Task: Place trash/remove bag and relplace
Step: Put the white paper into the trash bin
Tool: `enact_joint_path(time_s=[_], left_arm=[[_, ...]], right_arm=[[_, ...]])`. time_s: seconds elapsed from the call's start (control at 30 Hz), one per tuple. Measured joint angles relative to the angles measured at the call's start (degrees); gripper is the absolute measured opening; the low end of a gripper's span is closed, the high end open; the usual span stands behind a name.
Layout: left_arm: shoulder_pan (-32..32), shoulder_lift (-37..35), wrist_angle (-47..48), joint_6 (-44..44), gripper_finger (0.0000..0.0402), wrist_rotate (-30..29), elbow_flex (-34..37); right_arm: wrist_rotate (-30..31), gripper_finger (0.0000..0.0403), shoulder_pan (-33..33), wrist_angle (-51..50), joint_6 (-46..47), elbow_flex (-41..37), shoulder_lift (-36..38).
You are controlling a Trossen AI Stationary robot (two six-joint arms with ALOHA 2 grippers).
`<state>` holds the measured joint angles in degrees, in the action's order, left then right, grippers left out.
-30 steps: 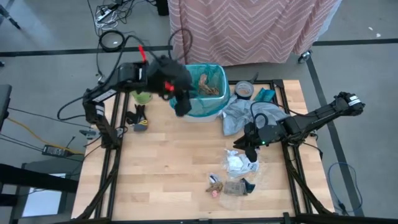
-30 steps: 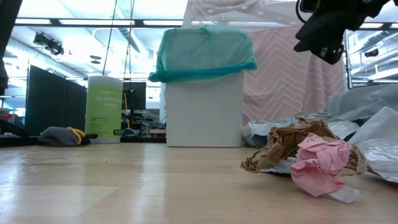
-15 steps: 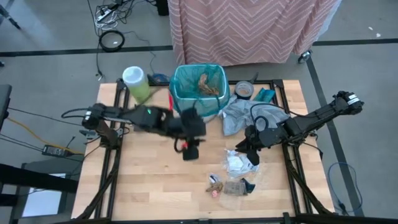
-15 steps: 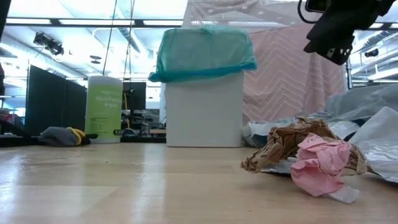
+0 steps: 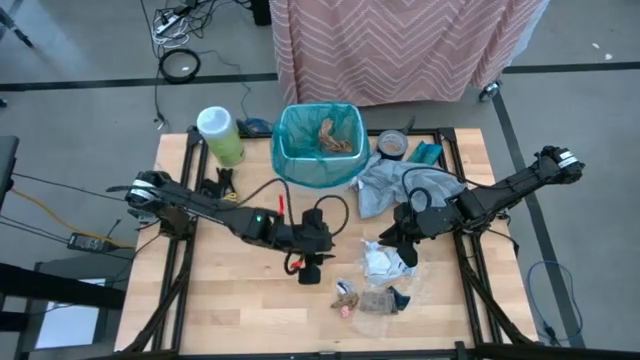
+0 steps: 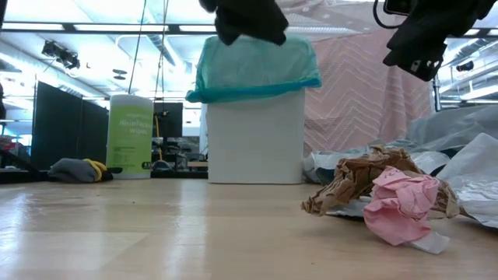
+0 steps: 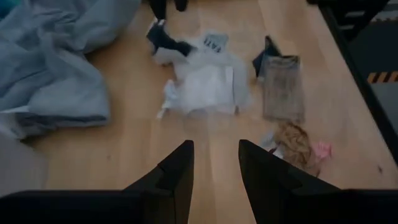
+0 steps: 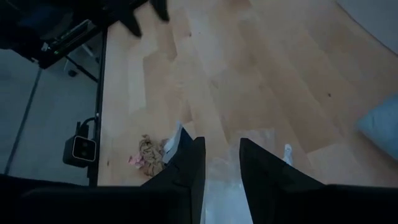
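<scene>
On the pale wooden counter [image 5: 240, 290], the crumpled white paper trash [image 5: 385, 262] is lying just beside the right claw [image 5: 402, 245], nearer than the left claw [image 5: 309, 268], both part-open and empty.

Bin [image 5: 318, 148] at table's 12 o'clock; wipes canister [image 5: 219, 136] at its 10; trash [image 5: 377, 278] toward 5.

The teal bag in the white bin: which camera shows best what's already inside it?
The high view: it looks straight down into the teal bag and shows brown crumpled scraps inside. The low view shows only the bag's outside over the white bin. Neither wrist view shows it.
</scene>
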<state>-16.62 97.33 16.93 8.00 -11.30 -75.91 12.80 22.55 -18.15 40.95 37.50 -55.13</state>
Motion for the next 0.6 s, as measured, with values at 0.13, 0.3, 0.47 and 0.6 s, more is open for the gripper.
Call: enact_joint_path(time_s=[0.13,0.3,0.47,0.6], left_arm=[[-1.7,1.0,-11.3,-0.2,0.0135,0.1,4.1],[-2.7,5.1,-13.4,-0.3,0.0135,0.8,4.3],[-3.1,10.1,-13.2,-1.3,0.0135,2.6,1.5],[-3.0,13.3,-12.5,-3.3,0.0135,2.6,-0.8]], right_arm=[[0.0,0.0091,0.0,0.1,0.4,0.0,0.0],[-0.5,0.0091,0.2,-0.1,1.4,0.0,0.0],[-0.6,0.0091,0.3,0.0,1.4,0.0,-0.1],[-0.5,0.0091,0.3,0.0,1.2,0.0,-0.1]])
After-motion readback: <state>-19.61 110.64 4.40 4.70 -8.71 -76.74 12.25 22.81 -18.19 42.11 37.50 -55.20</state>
